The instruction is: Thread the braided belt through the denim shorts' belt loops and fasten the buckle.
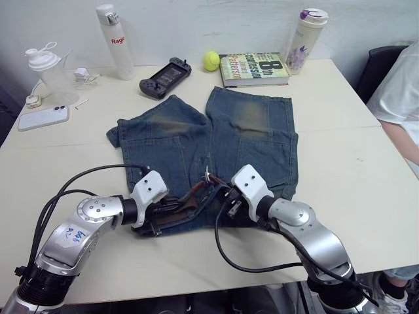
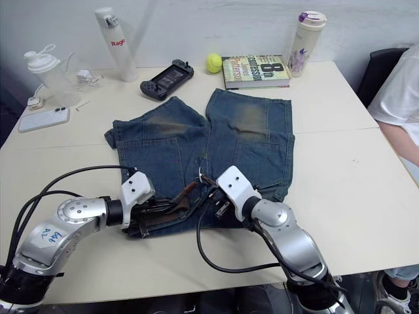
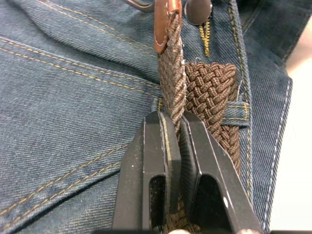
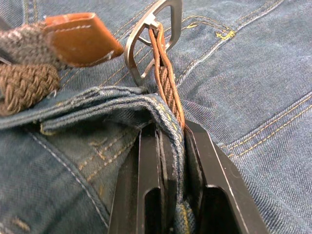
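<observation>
Two jaws clamped | left gripper (image 3: 176, 141): braided belt (image 3: 171, 83) (tip end) | right gripper (image 4: 171, 141): denim shorts (image 4: 253, 92) waistband

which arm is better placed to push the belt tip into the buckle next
Left, probably. The left gripper is shut on the brown braided belt just behind its leather tip, which points toward the silvery metal buckle. The right gripper pinches belt and blue denim shorts below the buckle, steadying it.

Bare desk (image 1: 340, 163) flanks the denim shorts (image 1: 255, 140) on both sides; game controller (image 1: 164, 77), ball (image 1: 211, 61) and book (image 1: 254, 69) obstruct the far edge.
</observation>
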You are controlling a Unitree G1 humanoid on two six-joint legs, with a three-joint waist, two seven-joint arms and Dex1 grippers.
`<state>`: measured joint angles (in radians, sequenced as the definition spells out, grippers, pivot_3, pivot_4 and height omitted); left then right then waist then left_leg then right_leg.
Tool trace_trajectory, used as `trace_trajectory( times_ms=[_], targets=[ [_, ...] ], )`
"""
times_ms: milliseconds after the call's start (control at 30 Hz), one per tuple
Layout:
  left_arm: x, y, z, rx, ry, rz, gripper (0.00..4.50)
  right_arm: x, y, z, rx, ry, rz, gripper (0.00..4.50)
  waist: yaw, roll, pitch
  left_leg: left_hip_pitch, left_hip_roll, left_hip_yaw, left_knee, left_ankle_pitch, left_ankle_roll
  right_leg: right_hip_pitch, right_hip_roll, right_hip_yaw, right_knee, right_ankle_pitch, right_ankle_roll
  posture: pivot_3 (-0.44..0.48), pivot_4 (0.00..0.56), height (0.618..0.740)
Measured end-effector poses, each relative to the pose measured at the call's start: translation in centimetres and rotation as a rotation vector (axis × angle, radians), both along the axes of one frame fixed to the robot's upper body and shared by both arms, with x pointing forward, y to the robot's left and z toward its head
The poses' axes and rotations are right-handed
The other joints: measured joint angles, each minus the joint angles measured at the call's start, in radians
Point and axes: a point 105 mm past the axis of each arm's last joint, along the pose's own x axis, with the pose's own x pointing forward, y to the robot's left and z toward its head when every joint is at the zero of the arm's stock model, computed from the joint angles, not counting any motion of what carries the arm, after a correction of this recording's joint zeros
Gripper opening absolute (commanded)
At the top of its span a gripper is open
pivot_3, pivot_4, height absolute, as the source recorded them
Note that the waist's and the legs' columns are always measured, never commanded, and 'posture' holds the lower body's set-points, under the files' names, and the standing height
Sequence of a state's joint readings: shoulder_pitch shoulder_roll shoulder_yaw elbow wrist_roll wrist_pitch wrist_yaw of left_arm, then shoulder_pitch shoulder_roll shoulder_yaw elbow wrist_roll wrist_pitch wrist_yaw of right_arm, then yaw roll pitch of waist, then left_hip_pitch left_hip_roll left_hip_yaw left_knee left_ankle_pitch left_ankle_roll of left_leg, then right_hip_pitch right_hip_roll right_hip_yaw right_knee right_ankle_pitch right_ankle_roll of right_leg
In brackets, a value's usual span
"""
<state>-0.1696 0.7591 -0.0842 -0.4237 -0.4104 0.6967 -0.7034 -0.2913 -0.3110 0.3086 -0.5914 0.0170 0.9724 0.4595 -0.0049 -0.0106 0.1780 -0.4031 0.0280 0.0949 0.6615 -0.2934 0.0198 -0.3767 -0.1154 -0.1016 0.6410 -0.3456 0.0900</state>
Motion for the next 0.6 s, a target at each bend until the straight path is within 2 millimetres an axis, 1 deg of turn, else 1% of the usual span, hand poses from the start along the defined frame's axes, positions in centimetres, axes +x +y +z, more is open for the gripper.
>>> trace_trajectory(
  times_ms=[67, 133, 267, 433, 600],
  targets=[
    [-0.4, 0.0, -0.1, -0.007, 0.01, -0.022, 0.0, 0.0, -0.1, 0.0, -0.003, 0.004, -0.006, 0.02, 0.0, 0.0, 0.0, 0.0, 0.0, 0.0, 0.0, 0.0, 0.0, 0.0, 0.0, 0.0, 0.0, 0.0, 0.0, 0.0, 0.15, 0.74],
    [-1.1, 0.1, -0.1, 0.003, 0.021, -0.077, 0.0, 0.2, -0.1, 0.1, -0.003, 0.0, -0.01, 0.02, -0.001, 0.0, 0.0, 0.0, 0.0, 0.0, 0.0, 0.0, 0.0, 0.0, 0.0, 0.0, 0.0, 0.0, 0.0, 0.0, 0.15, 0.74],
    [-1.5, -0.2, -0.3, 0.026, 0.016, -0.12, 0.0, 0.3, 0.0, 0.4, -0.003, -0.011, -0.01, 0.02, -0.001, 0.0, 0.0, 0.0, 0.0, 0.0, 0.0, 0.0, 0.0, 0.0, 0.0, 0.0, 0.0, 0.0, 0.0, 0.0, 0.15, 0.74],
    [-0.9, -1.1, -0.4, 0.032, -0.006, -0.144, 0.0, 0.4, 0.0, 0.6, -0.014, -0.023, -0.002, 0.02, 0.003, 0.0, 0.0, 0.0, -0.001, 0.0, 0.0, 0.0, 0.0, 0.0, 0.0, 0.0, 0.0, 0.0, 0.0, 0.0, 0.15, 0.74],
    [0.7, -1.6, -0.4, -0.008, -0.02, -0.093, 0.0, 0.0, 0.0, 0.9, -0.027, -0.036, 0.018, 0.02, 0.004, 0.0, 0.0, 0.0, -0.001, 0.0, 0.0, 0.0, 0.001, 0.0, -0.001, 0.0, 0.001, 0.0, 0.0, 0.0, 0.15, 0.74]
  ],
)
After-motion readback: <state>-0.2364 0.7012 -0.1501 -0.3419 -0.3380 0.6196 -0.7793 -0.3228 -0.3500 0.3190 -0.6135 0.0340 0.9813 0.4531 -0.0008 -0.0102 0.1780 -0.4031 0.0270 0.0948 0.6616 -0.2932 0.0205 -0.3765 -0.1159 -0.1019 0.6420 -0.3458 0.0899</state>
